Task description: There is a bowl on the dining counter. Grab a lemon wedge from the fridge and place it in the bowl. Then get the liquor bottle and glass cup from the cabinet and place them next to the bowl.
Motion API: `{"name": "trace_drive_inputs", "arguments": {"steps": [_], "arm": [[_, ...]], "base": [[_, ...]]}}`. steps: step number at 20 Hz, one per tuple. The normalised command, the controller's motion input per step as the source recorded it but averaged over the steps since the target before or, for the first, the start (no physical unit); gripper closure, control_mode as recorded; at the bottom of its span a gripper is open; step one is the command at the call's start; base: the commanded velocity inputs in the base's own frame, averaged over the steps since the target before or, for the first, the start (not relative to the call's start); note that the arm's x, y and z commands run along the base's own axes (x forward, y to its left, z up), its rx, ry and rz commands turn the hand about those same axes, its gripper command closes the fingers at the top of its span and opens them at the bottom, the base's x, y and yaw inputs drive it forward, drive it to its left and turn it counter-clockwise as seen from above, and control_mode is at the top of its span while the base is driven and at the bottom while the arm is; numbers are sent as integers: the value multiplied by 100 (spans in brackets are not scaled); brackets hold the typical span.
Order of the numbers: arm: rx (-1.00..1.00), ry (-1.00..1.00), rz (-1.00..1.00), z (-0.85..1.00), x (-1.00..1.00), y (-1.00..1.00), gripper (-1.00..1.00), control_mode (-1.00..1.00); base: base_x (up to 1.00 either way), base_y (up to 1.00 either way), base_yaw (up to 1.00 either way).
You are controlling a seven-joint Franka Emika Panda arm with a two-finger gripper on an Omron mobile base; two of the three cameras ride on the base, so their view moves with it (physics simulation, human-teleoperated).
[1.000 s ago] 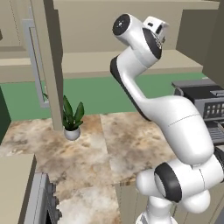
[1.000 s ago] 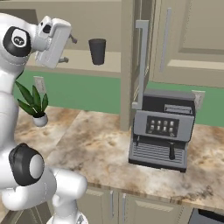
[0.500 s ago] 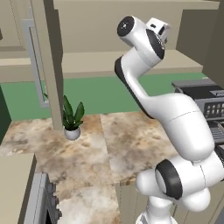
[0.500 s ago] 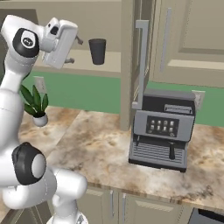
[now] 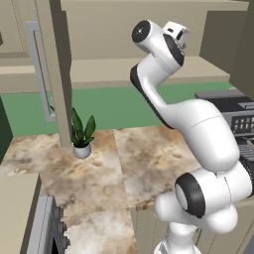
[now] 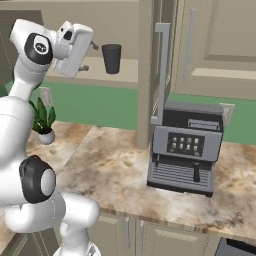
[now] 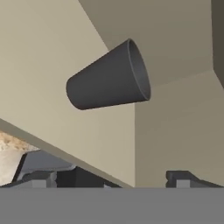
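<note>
The glass cup (image 6: pixel 111 58), a dark grey tumbler, stands upright on the shelf of the open cabinet (image 6: pixel 125 76). My gripper (image 6: pixel 88 56) is raised to shelf height just left of the cup, open, with nothing between its fingers. In the hand view the glass cup (image 7: pixel 109 81) lies ahead on the beige shelf, rolled sideways by the camera's tilt, a short gap beyond my open gripper (image 7: pixel 111 178). In the left base view the arm reaches up to the cabinet shelf (image 5: pixel 104 69). The bowl, dining counter, lemon wedge, fridge and liquor bottle are out of view.
The open cabinet door (image 6: pixel 161 65) with its long handle hangs right of the cup. A coffee machine (image 6: pixel 187 147) stands on the marble wall counter (image 6: pixel 110 165) below. A small potted plant (image 5: pixel 82 135) sits at the green backsplash. A stove edge (image 5: pixel 47 228) shows lower left.
The arm has swung the hand closer to the cup, rightward at about the same height. The jaws stayed open and the cup has not moved.
</note>
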Motion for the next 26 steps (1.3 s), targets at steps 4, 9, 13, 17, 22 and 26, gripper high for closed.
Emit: {"name": "trace_drive_inputs", "arguments": {"steps": [4,9,13,17,22,26], "arm": [[0,-1,6,0,32,0,-100,-100],[0,0,9,0,35,0,-100,-100],[0,0,9,0,37,-1,-100,-100],[0,0,9,0,33,0,-100,-100],[0,0,4,-3,34,-3,-100,-100],[0,0,0,-6,22,-11,-100,-100]], "base": [[0,0,0],[0,0,0],[0,0,0],[0,0,0],[0,0,0],[0,0,0]]}}
